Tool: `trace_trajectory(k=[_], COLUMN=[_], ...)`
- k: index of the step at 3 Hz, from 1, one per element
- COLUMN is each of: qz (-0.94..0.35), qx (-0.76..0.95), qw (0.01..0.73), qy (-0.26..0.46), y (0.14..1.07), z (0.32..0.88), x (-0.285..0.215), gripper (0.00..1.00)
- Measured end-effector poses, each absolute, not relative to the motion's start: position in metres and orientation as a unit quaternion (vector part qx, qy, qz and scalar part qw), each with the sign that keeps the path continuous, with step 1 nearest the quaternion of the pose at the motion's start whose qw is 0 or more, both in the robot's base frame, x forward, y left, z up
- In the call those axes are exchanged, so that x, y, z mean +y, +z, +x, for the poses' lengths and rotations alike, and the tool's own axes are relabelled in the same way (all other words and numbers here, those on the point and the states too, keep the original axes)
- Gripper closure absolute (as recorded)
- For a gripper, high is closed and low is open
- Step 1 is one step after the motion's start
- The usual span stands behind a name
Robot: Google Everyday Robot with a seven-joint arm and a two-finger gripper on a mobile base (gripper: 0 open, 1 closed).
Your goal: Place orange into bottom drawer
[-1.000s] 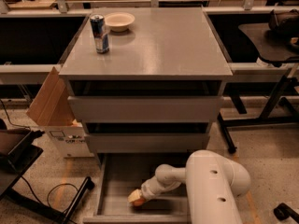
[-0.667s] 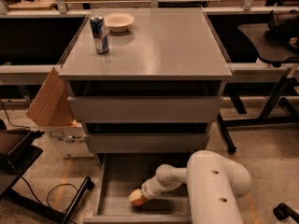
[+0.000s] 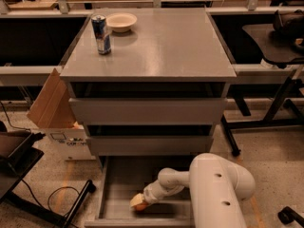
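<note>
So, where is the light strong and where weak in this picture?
Camera view: the cabinet top shows a soft sheen by the bowl and can; the open bottom drawer is dim, with the claw low at its front, at the orange; the recesses above the upper drawer fronts are black.

Gripper (image 3: 138, 203) low inside open bottom drawer (image 3: 122, 177), free floor leftward.

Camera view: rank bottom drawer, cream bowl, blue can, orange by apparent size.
1. bottom drawer, by far the largest.
2. cream bowl and blue can: about alike, so not ranked.
3. orange: smallest showing, but the gripper sits over it inside the drawer and hides part, so unsure.
</note>
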State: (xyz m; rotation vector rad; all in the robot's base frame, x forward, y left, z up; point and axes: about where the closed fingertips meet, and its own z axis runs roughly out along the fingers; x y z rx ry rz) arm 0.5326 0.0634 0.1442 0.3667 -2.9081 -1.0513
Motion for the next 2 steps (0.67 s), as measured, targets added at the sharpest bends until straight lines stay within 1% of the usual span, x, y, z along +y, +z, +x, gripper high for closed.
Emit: trace_trajectory(k=[1, 2], qz=[0.118, 0.119], qx=[-0.934, -0.933], qw=[0.015, 0.017], qy=[-0.338, -0.338], y=[0.1430, 0.1421], z=[0.5306, 0.5291], x=[0.0647, 0.0659], gripper=[0.12, 0.00])
